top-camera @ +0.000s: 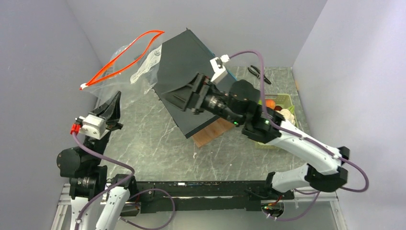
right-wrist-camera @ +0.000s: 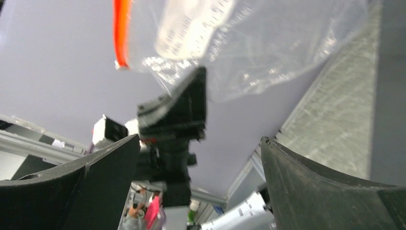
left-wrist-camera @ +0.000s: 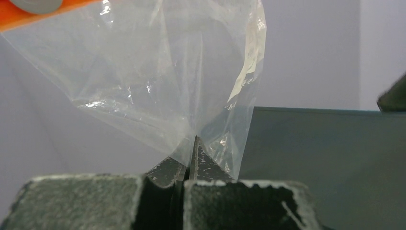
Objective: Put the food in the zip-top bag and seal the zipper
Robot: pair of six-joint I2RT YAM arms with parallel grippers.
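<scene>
The clear zip-top bag (top-camera: 125, 73) hangs in the air at the back left. Its orange-red zipper (top-camera: 122, 60) is uppermost and the mouth gapes open. My left gripper (top-camera: 116, 97) is shut on the bag's lower edge; in the left wrist view its tips (left-wrist-camera: 194, 143) pinch the film (left-wrist-camera: 158, 72). My right gripper (top-camera: 165, 72) is raised, open and empty, just right of the bag; in the right wrist view (right-wrist-camera: 200, 139) its jaws stand wide apart below the bag (right-wrist-camera: 268, 48) and zipper (right-wrist-camera: 122, 33). Food sits in the pale green tray (top-camera: 288, 98): an orange piece (top-camera: 271, 103) and white cauliflower (top-camera: 287, 114). Part of the food is hidden behind the right arm.
A large dark flat slab (top-camera: 201, 52) stands tilted behind the right gripper, over a brown wooden board (top-camera: 213, 132). Black pliers (top-camera: 258, 73) lie at the back of the marble table (top-camera: 143, 139). Grey walls close in the left, back and right sides.
</scene>
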